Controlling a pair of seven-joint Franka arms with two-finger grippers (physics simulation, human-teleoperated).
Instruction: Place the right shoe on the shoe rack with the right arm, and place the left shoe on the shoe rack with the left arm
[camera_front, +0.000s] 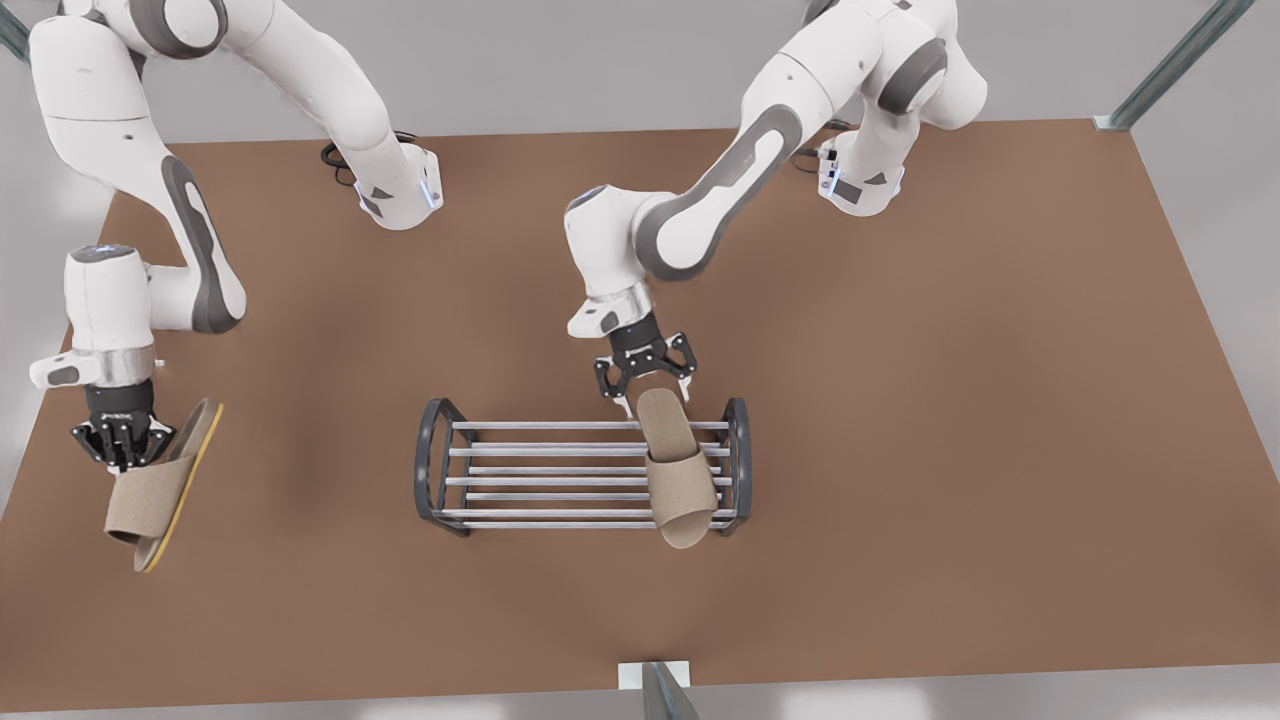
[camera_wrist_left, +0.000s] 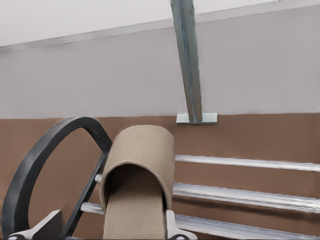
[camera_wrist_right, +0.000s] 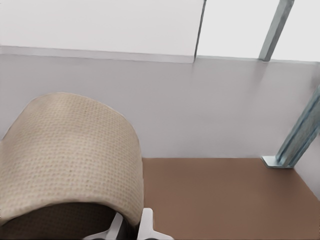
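Left gripper (camera_front: 646, 377) open, left shoe (camera_front: 678, 466) crosswise on shoe rack (camera_front: 432, 470)

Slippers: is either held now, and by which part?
Right hand grips one slipper just behind its strap. Left hand is open by the heel of the other slipper, lying on the shoe rack.

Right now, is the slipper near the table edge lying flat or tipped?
Tipped. The right shoe is turned on its side, yellow sole edge showing, held in the shut right pincer.

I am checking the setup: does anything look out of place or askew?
The slipper on the rack lies slightly aslant, its toe overhanging; the open left gripper hovers at its heel. The right gripper holds the other slipper tilted on edge.
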